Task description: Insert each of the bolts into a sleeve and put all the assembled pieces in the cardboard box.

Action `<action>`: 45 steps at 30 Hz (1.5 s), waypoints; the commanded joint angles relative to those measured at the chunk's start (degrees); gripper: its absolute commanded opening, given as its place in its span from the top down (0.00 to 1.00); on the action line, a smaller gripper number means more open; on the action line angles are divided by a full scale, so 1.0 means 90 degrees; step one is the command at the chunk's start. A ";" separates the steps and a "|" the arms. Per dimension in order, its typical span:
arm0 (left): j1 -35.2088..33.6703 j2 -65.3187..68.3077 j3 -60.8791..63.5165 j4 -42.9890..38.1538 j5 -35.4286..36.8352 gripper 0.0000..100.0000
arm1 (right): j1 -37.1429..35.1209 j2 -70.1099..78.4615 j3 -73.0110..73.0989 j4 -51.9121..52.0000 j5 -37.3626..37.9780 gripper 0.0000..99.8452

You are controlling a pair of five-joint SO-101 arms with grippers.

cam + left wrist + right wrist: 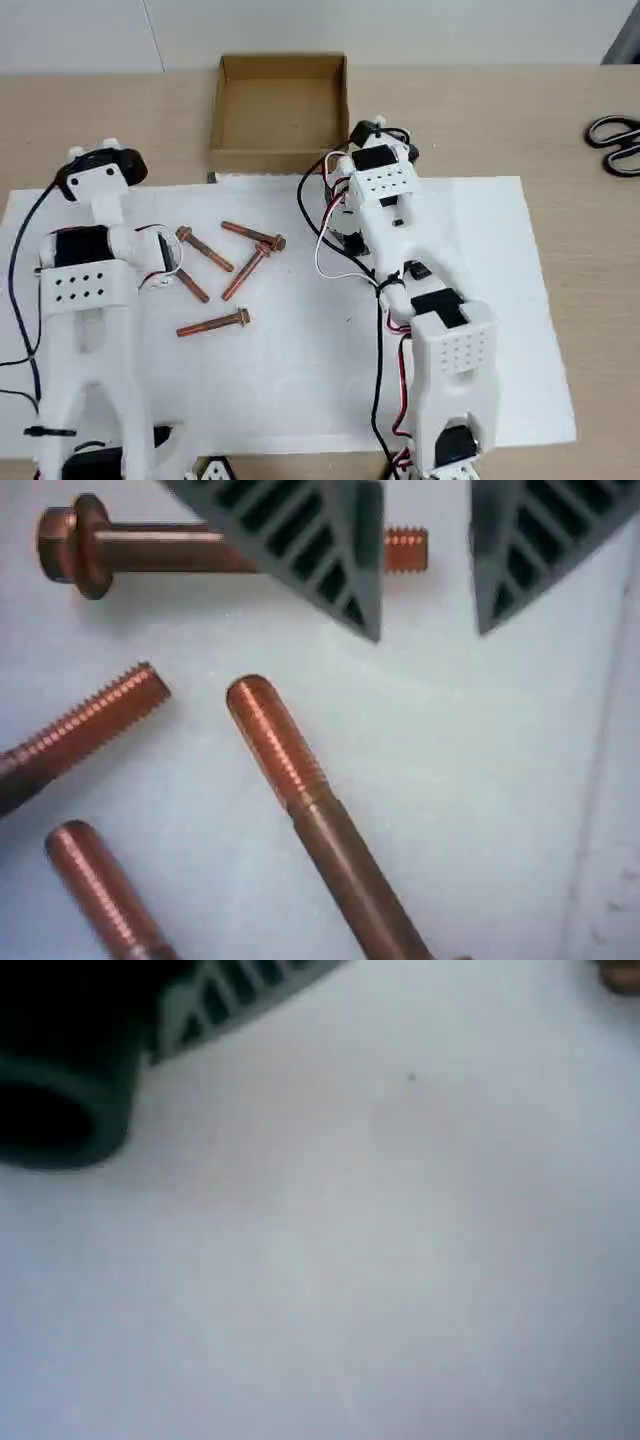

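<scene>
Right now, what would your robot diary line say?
left gripper: open over bolt | other bolts: loose on paper | cardboard box: empty

No lettering, number or sign can be read on the cardboard box, bolts or sheet.

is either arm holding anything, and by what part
Left gripper holds nothing: open over the threaded end of a bolt. A dark sleeve sits against the right gripper; gripped or not cannot be told.

A left tool finger hides part of one bolt (the scissors run off-frame).
</scene>
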 commanded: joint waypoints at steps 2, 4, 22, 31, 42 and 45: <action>-0.0049 -0.0020 -0.0024 -0.0107 -0.0039 0.94 | 0.0132 0.0005 0.0020 -0.0054 -0.0059 0.88; -0.0049 -0.0020 -0.0024 -0.0107 -0.0039 0.94 | 0.0132 -0.0015 0.0020 -0.0054 -0.0059 0.91; -0.0029 -0.0078 0.0278 -0.0059 -0.0039 0.94 | 0.0142 -0.2300 -0.0313 0.0513 0.1846 1.00; -0.0010 -0.0059 -0.1148 0.0508 -0.0049 0.94 | 0.0357 -0.3433 -0.0293 0.1226 0.2882 1.00; 0.0186 -0.0010 -0.1968 0.0440 0.0899 0.94 | 0.1187 -0.3639 -0.0166 0.2154 0.2862 1.00; 0.0195 -0.0010 -0.1968 0.0322 0.1260 0.94 | 0.1245 -0.3980 -0.0147 0.2144 0.2852 1.00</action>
